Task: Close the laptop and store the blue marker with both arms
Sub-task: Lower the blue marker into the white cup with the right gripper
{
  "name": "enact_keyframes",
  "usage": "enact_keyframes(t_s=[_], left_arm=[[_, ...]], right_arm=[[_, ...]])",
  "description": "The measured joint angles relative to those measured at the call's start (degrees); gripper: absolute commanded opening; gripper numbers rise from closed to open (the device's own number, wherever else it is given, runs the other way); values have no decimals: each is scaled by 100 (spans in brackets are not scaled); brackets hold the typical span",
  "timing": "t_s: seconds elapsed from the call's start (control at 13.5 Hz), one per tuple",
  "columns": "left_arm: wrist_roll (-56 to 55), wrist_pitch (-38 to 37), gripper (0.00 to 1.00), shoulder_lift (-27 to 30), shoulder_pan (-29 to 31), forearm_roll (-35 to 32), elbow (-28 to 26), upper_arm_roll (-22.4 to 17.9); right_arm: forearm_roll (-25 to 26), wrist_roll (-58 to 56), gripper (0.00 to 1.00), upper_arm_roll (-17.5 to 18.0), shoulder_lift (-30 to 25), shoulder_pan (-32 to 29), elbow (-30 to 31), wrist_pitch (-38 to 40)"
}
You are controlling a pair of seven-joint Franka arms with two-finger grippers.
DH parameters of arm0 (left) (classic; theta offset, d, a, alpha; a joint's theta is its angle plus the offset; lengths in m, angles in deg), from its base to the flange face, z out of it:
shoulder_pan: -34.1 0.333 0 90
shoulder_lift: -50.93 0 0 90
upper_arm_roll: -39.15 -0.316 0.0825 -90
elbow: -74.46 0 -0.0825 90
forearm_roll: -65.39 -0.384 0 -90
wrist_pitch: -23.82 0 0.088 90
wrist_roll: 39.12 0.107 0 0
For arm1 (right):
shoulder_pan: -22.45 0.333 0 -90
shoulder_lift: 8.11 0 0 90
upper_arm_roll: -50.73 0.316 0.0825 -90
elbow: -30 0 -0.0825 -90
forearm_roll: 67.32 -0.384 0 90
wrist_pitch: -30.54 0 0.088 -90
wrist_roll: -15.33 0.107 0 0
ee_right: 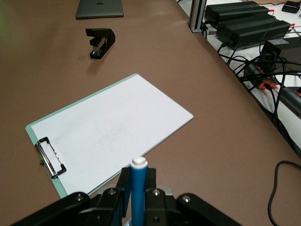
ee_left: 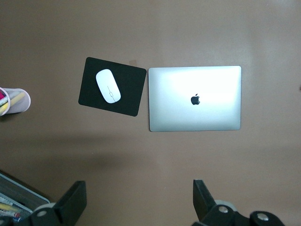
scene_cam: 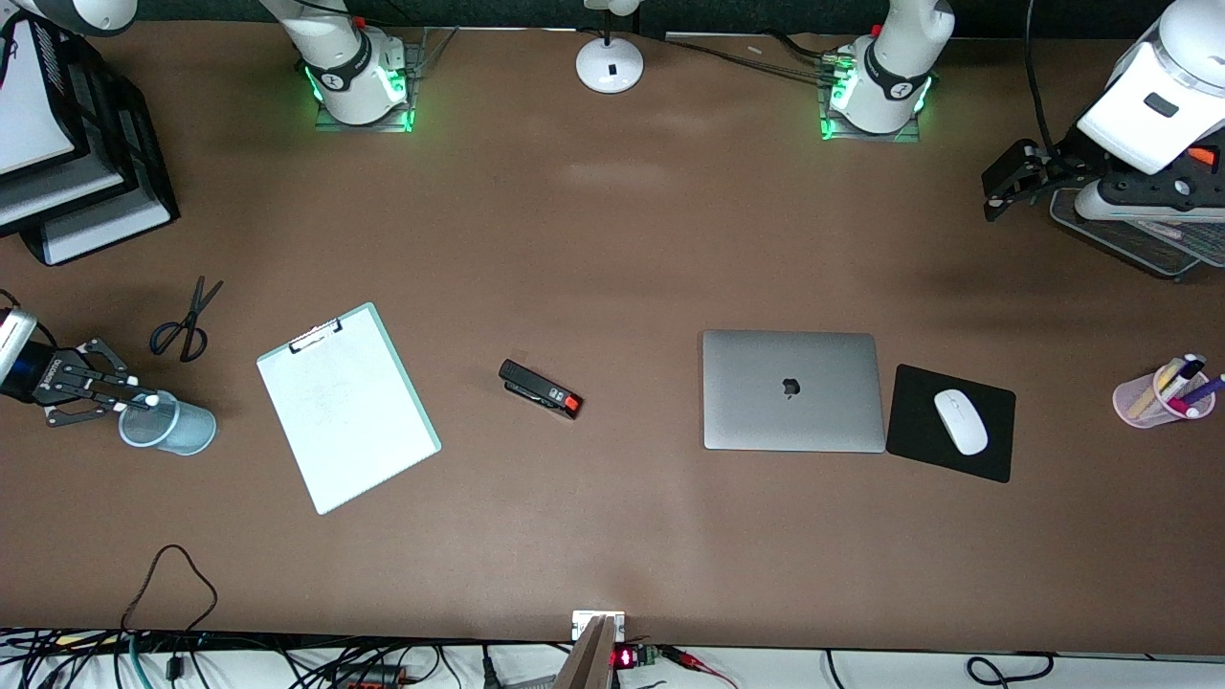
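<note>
The laptop lies shut and flat on the table, apple logo up; the left wrist view also shows the laptop. My right gripper is at the right arm's end of the table, shut on the blue marker over the rim of a light-blue mesh cup. In the right wrist view the marker stands between the pads of the right gripper, white end out. My left gripper waits open and empty, high at the left arm's end; its own view shows the left gripper spread wide.
A clipboard and a stapler lie between cup and laptop, scissors beside the cup. Beside the laptop, a white mouse sits on a black mouse pad. A pink pen cup, a mesh tray and paper trays line the table's ends.
</note>
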Motion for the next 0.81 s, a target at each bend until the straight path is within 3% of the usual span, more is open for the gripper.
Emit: enact_keyframes(t_s=[0.81], left_arm=[[0, 75, 100, -74, -2, 0, -2, 3]], right_arm=[[-280, -385, 0, 21, 319, -51, -262, 4]])
